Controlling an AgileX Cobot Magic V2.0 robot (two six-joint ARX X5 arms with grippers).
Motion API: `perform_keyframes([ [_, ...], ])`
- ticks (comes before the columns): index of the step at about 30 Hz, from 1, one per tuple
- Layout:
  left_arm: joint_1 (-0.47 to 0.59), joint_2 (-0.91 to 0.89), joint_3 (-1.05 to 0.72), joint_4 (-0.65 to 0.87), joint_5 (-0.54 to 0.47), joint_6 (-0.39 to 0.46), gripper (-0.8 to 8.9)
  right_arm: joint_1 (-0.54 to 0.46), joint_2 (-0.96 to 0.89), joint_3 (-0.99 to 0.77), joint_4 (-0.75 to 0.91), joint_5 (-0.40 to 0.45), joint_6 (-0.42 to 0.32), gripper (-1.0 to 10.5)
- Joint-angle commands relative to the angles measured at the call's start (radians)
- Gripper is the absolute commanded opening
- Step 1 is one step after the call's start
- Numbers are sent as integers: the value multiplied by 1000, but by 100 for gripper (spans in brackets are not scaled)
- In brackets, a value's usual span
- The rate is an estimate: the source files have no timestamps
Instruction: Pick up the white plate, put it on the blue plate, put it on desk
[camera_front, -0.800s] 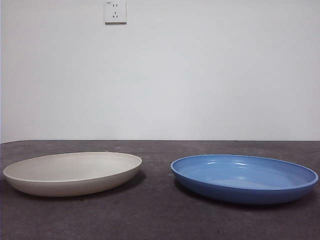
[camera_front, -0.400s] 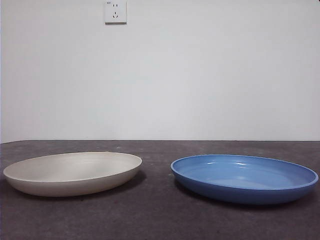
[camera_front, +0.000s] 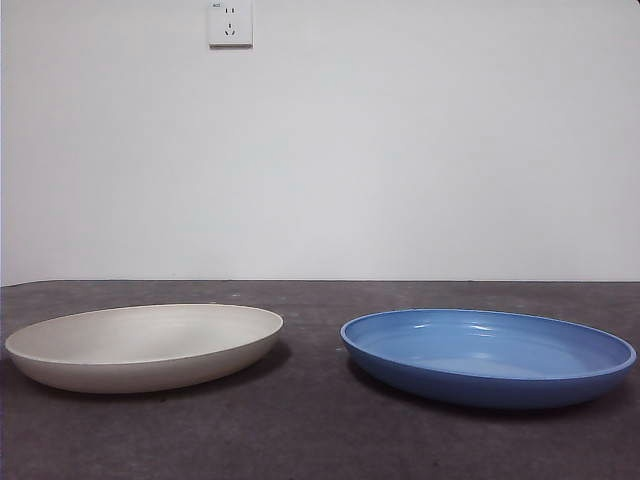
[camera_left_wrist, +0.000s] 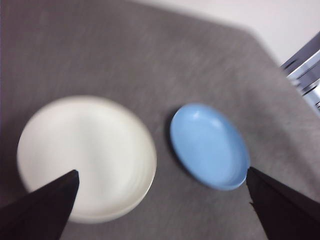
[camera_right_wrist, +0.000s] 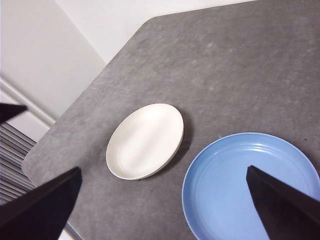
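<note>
White plate: the white plate (camera_front: 145, 346) lay flat on the surface (camera_front: 320, 440), beside the blue plate (camera_front: 488, 356) with a strip of bare surface between their rims; neither touched the other.
Blue plate: it sat level and empty, glossy, with nothing on it.
Left gripper: the left gripper (camera_left_wrist: 160, 210) hung high above both plates, its jaws spread wide and empty; the white plate lay nearer one jaw in its blurred view.
Right gripper: the right gripper (camera_right_wrist: 160, 210) also hung high, jaws spread and holding nothing, more over the blue plate.
Step in hand: judged to be the approach to the white plate, nothing yet gripped.
Doing it well: the plate is shallow and wide, so a pinch on the rim looks the only hold; come down over the rim side away from the blue plate, one jaw inside and one outside, then lift level to clear the blue rim.
Writing: none legible; a wall socket (camera_front: 230, 23) carried a tiny mark too small to read.
</note>
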Motion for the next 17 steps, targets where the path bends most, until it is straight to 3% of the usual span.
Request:
perform_keyframes([
  [1,15,78,21,-35,6,-13,564,6,6,20,9,-4,-10,587],
  [8,65,304,21,-55,68,-13,564,21,6,20,-3,-4,-10,587],
  [17,126,583,21,8,68,40,563,31,6,20,-10,-5,-11,587],
])
